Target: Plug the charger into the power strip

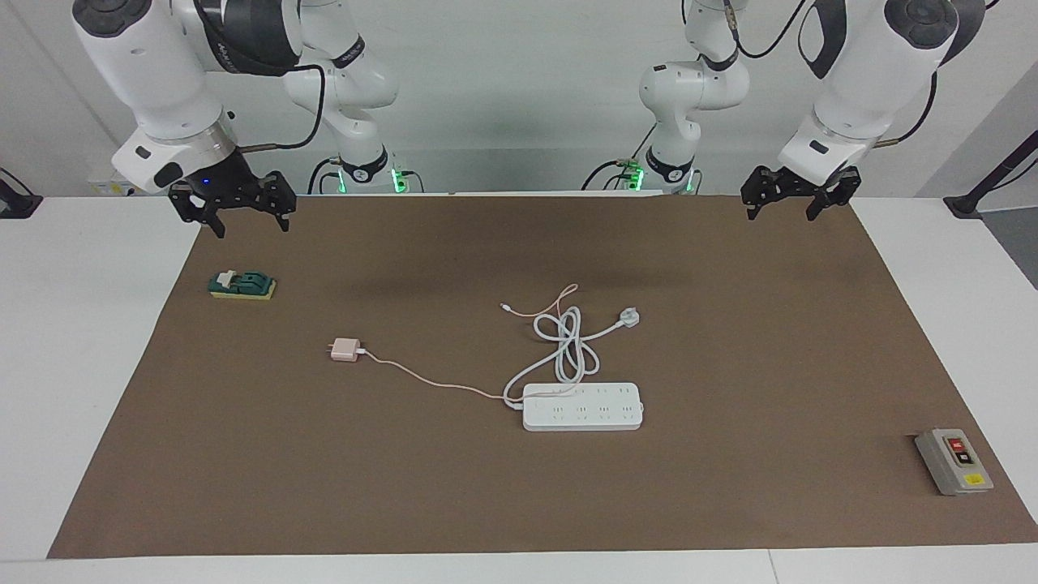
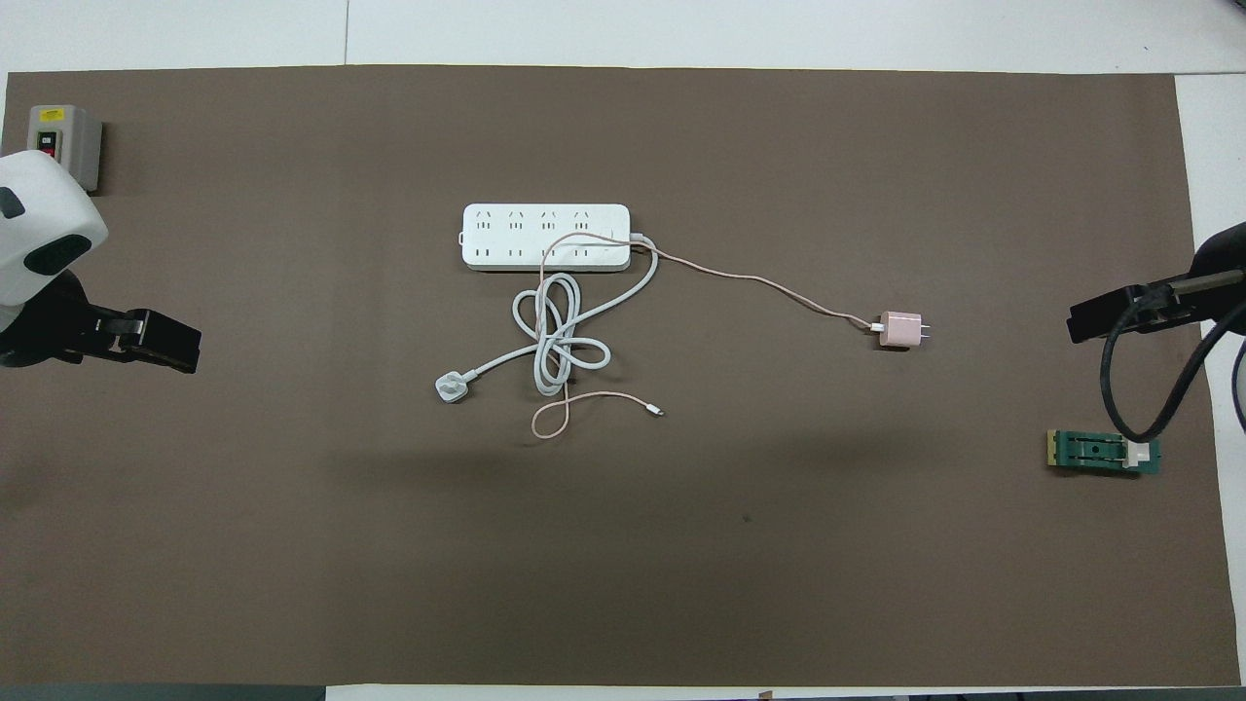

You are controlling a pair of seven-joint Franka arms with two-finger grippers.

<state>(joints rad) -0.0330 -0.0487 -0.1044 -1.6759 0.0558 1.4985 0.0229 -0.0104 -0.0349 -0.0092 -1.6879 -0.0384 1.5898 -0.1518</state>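
Two pincers wide open, left pincer (image 1: 797, 200), right pincer (image 1: 241, 212), both empty

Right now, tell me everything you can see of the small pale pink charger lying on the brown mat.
The small pale pink square charger looks like smooth plastic. It lies flat on the brown mat, unplugged, metal prongs pointing toward the right arm's end of the table. A thin pink cable leaves its other end and runs across the long white plastic power strip. No gripper touches it.
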